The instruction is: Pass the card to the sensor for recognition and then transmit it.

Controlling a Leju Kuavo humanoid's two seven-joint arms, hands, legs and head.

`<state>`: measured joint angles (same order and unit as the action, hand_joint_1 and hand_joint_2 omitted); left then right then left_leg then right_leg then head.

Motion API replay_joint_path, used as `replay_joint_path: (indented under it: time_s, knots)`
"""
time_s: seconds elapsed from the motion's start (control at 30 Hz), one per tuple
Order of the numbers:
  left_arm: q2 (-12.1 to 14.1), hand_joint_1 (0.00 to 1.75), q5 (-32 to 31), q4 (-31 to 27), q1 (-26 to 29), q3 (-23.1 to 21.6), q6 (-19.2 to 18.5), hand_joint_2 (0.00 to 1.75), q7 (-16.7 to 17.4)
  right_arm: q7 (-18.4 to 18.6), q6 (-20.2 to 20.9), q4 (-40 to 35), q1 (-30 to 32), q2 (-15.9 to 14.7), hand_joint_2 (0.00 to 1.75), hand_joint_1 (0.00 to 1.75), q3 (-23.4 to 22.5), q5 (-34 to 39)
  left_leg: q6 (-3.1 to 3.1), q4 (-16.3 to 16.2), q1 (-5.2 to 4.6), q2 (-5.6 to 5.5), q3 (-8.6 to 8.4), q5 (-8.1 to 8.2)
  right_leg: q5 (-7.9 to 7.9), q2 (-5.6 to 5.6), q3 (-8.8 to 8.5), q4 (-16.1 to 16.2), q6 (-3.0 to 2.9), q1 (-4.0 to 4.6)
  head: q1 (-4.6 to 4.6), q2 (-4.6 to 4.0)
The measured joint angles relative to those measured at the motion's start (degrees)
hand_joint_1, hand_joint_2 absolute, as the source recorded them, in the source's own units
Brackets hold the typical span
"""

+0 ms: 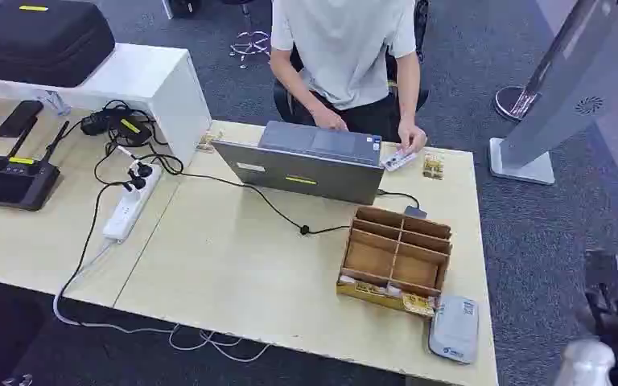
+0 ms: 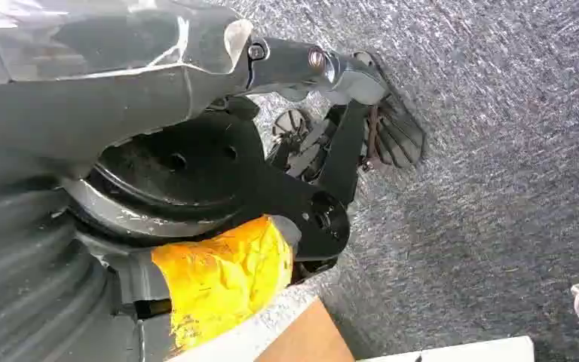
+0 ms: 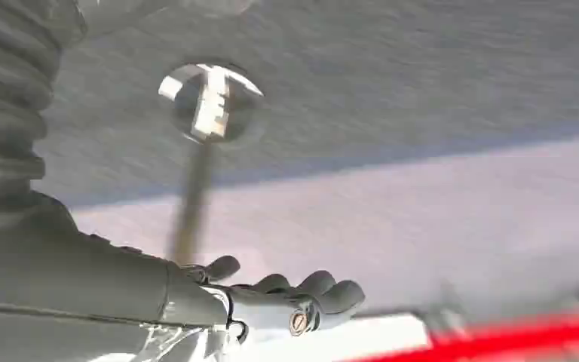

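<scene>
Evidently pre-pickup: right hand (image 3: pixel 286 298) empty, fingers loosely curled apart; left hand (image 2: pixel 347 113) state unclear. Card (image 1: pixel 397 160) beyond laptop (image 1: pixel 306 165), under person's hand (image 1: pixel 411 138). Next: reach for card.

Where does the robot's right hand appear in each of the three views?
Head view: the right hand is in the lower right corner, past the table edge, over the carpet.
Left wrist view: not in it.
Right wrist view: the hand reaches out from its grey cover, fingers loosely curled, holding nothing.
Shared landmark: the grey carpet.
</scene>
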<state>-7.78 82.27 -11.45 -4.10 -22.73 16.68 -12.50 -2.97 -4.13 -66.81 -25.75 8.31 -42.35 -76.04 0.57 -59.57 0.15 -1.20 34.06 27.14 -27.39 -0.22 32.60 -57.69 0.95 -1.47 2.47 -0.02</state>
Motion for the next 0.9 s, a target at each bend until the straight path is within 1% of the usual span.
replay_joint_path:
  time_s: [0.17, 0.33, 0.43, 0.47, 0.57, 0.6, 0.7, 0.8, 0.9]
  knots:
    - [0.02, 0.00, -0.48, 0.46, -0.21, -0.77, 0.48, 1.75, 0.07, -0.50, 0.88, -3.64, -2.79, 0.00, 1.75, 0.00, 8.96, -2.19, 0.00, 0.00, 0.00, -0.01, 0.02, 0.00, 0.00, -0.01, 0.01, 0.00, 0.00, 0.00, 0.00, 0.00]
    - [0.00, 0.00, -1.01, 0.83, -0.57, -2.01, 2.73, 1.75, 0.52, -1.11, 1.29, -6.37, -4.21, 0.00, 1.75, 0.00, 19.28, -4.03, 0.00, 0.00, 0.00, 0.00, 0.04, 0.00, 0.00, 0.00, 0.03, 0.00, 0.00, 0.00, 0.00, 0.00]
    - [0.00, 0.00, -1.38, 1.03, -0.84, -3.06, 4.15, 1.75, 0.81, -1.31, 1.38, -7.46, -5.06, 0.00, 1.75, 0.00, 26.21, -5.05, 0.00, 0.00, 0.01, 0.00, 0.03, 0.00, 0.00, 0.00, 0.03, -0.01, 0.00, 0.00, -0.02, 0.00]
    - [0.00, 0.00, -1.44, 1.03, -0.84, -3.08, 4.15, 0.00, 1.01, -1.33, 1.42, -7.59, -5.29, 0.02, 1.75, 0.00, 28.26, -5.31, 0.00, 0.00, 0.01, 0.00, 0.03, 0.00, 0.00, -0.01, 0.03, -0.01, 0.00, 0.00, -0.02, 0.00]
    - [0.00, 0.00, -1.44, 1.05, -0.89, -3.28, 3.52, 0.00, 0.87, -1.42, 1.40, -7.61, -5.76, 0.02, 1.75, 0.00, 33.71, -5.69, 0.00, 0.00, 0.01, 0.00, 0.03, 0.00, 0.00, 0.00, 0.04, -0.01, 0.00, 0.00, 0.00, 0.00]
    - [0.00, 0.00, -1.35, 1.07, -0.88, -3.28, 2.90, 1.75, 0.39, -1.51, 1.36, -7.61, -5.87, 0.02, 1.75, 0.00, 35.93, -5.77, -0.01, 0.00, 0.01, 0.00, 0.03, 0.00, 0.00, 0.00, 0.05, -0.01, 0.00, 0.00, -0.02, 0.00]
    - [0.00, 0.00, -1.00, 1.18, -0.89, -3.30, 0.50, 1.75, -1.60, -1.49, 1.01, -7.61, -6.01, 0.02, 1.75, 0.00, 40.52, -5.84, -0.01, 0.00, 0.01, 0.02, 0.03, 0.00, 0.00, 0.02, 0.07, -0.01, 0.00, 0.00, -0.02, 0.00]
    - [0.00, 0.00, -0.96, 1.27, -0.88, -3.32, -3.01, 1.75, -3.80, -1.51, 0.51, -7.63, -5.99, 0.00, 1.75, 0.00, 44.25, -5.51, -0.01, 0.00, 0.01, 0.01, 0.04, 0.00, -0.01, 0.02, 0.09, -0.01, 0.00, 0.00, -0.02, 0.00]
    - [0.02, 0.00, -0.98, 1.33, -0.89, -3.50, -4.68, 1.75, -4.35, -1.51, 0.44, -7.63, -5.99, -0.09, 1.75, 0.00, 46.55, -5.07, -0.01, 0.00, 0.01, 0.02, 0.04, 0.00, -0.01, 0.02, 0.09, -0.01, 0.00, 0.00, -0.02, 0.00]
